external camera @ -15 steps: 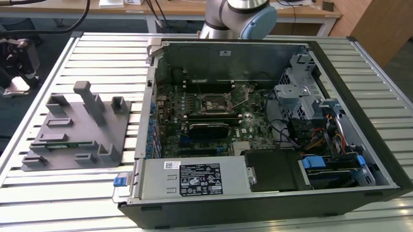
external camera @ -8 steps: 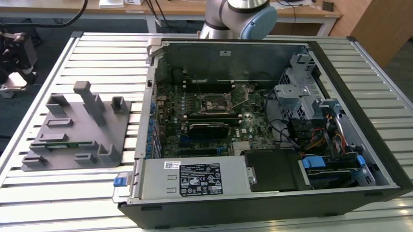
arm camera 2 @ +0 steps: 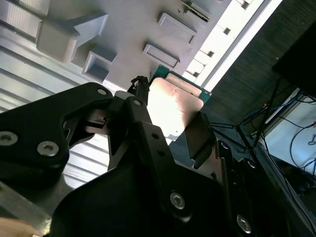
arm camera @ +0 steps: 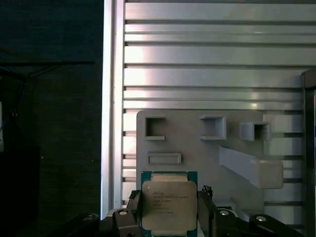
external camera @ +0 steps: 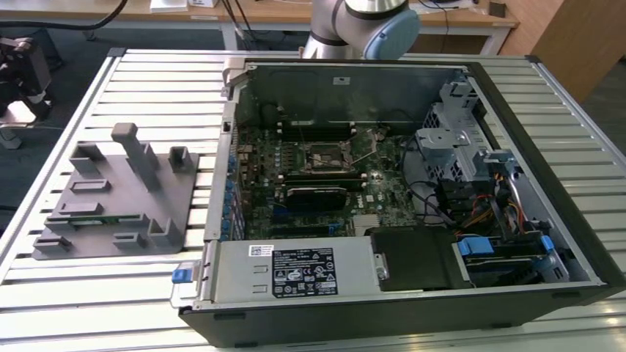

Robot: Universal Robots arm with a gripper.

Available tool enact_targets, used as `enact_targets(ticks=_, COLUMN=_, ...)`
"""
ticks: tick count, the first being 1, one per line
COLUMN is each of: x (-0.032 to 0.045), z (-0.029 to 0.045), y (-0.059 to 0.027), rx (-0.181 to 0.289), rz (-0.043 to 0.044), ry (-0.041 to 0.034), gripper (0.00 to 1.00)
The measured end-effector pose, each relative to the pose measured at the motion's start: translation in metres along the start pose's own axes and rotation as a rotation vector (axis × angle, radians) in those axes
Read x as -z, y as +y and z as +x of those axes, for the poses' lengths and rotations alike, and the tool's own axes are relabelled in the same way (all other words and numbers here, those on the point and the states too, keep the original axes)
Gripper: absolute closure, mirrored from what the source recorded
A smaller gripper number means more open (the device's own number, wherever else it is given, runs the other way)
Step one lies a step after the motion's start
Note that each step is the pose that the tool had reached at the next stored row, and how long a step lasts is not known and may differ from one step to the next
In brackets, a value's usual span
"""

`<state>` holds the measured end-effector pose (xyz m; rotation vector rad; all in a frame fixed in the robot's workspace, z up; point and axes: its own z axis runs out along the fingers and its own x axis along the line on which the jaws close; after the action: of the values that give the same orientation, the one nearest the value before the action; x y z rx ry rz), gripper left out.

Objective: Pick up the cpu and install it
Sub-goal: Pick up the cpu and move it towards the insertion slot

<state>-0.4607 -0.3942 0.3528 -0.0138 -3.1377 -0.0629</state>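
Silvery-grey metal marks the cpu (arm camera: pixel 167 205), which the gripper (arm camera: pixel 169 197) clamps by two opposite edges between its narrowed fingers (arm camera: pixel 206 205) over the grey fixture tray (arm camera: pixel 197 148); hold it level and avoid squeezing harder than you need.

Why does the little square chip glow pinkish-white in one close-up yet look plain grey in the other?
Glare, likely. In the second wrist view the cpu reflects light off its metal top and washes out, while the gripper holding it looks nearly black. In the first wrist view the cpu is evenly lit grey, and bright bands fall across the slatted table instead.
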Motion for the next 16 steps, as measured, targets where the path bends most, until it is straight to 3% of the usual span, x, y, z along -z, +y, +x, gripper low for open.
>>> enact_targets(ticks=16, x=0.0205, z=0.0001, y=0.0074, rx=0.000, rz=-0.0001, ry=-0.0001, gripper=0.46)
